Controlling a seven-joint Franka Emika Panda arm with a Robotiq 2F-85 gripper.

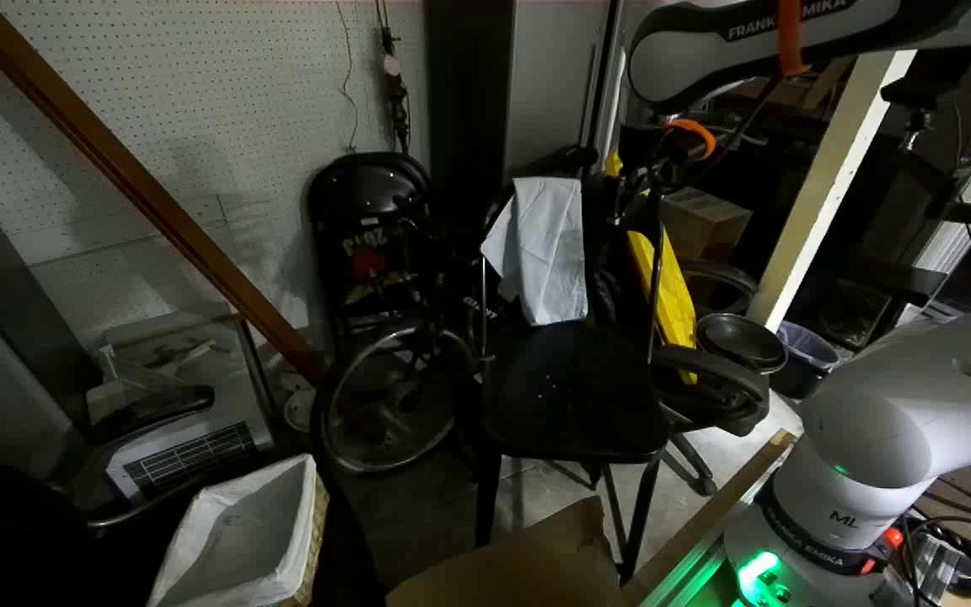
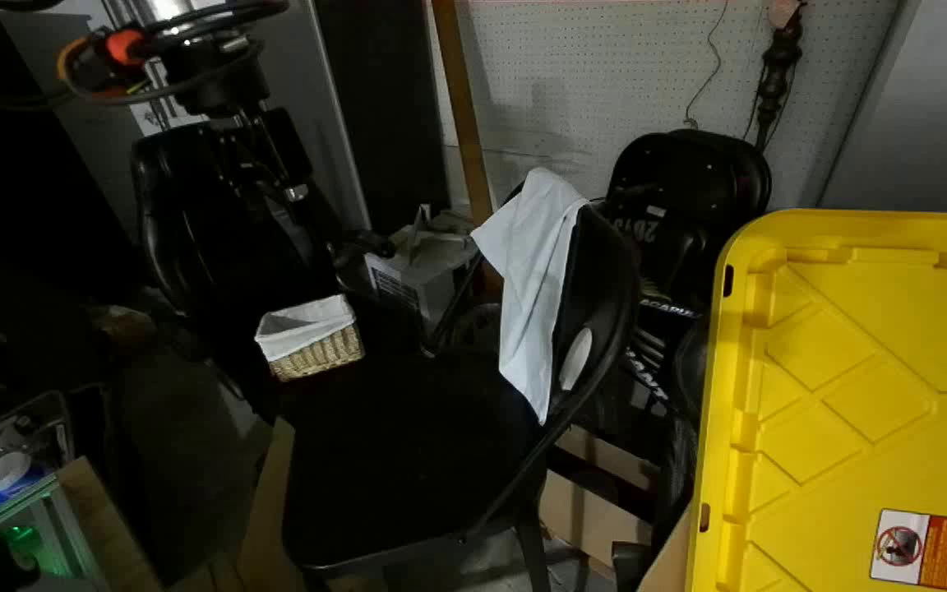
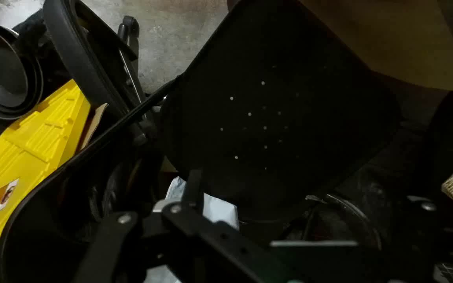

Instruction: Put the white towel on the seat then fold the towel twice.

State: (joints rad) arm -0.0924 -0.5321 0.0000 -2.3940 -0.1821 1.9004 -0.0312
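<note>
The white towel [image 1: 549, 253] [image 2: 529, 271] hangs limp over the top of the chair's black backrest. Its lower end reaches down close to the rear of the seat. The black seat [image 1: 570, 392] [image 2: 408, 460] has nothing on it except small light specks. In the wrist view, the seat [image 3: 289, 102] fills the middle, and part of the towel [image 3: 219, 210] shows behind the left finger. My gripper [image 3: 303, 181] is open and empty, with its right finger very dark. In an exterior view the gripper [image 2: 272, 185] hangs in the air, apart from the towel.
A yellow lid [image 2: 852, 395] [image 3: 34, 145] stands beside the chair. A lined wicker basket [image 1: 237, 531] [image 2: 313, 341], a bicycle wheel [image 1: 393, 405], a black armchair [image 1: 709, 379] and a cardboard sheet [image 1: 528, 565] surround it. Folded chairs [image 1: 367, 202] lean on the wall behind.
</note>
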